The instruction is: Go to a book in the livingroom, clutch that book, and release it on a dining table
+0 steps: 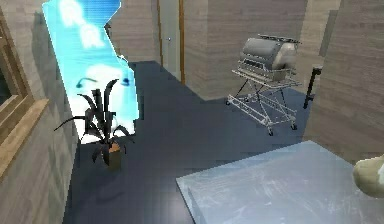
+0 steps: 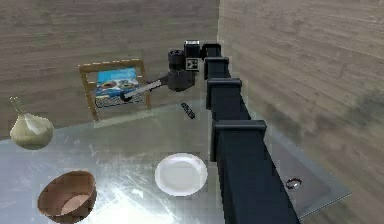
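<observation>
Fingers (image 2: 148,91): tips at a blue book (image 2: 113,84); cannot tell whether held. Step, likely: release. Next: lower it onto the table (image 2: 110,140) beneath them.

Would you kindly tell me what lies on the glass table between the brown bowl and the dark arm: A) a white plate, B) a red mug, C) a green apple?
A: the white plate lies on the glass table, with the brown bowl at its left in the arm side view and the arm at its right.
</observation>
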Tool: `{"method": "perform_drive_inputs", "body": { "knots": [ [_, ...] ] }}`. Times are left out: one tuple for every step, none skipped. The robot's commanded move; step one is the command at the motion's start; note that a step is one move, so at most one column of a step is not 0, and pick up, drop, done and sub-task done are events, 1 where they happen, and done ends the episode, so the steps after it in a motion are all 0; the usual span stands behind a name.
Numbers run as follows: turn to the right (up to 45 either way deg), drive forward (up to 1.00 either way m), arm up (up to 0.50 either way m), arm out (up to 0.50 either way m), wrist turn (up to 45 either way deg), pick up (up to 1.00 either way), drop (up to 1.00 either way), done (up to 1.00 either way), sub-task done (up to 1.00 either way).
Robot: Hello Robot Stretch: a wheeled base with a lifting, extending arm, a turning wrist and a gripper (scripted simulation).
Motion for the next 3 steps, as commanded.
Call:
{"method": "perform_drive_inputs", "body": {
  "knots": [
    [0.0, 0.0, -0.1, 0.0, 0.0, 0.0, 0.0, 0.0, 0.0],
    [0.0, 0.0, -0.32, 0.0, 0.0, 0.0, 0.0, 0.0, 0.0],
    [0.0, 0.0, 0.0, 0.0, 0.0, 0.0, 1.0, 0.0, 0.0]
  ]
}}
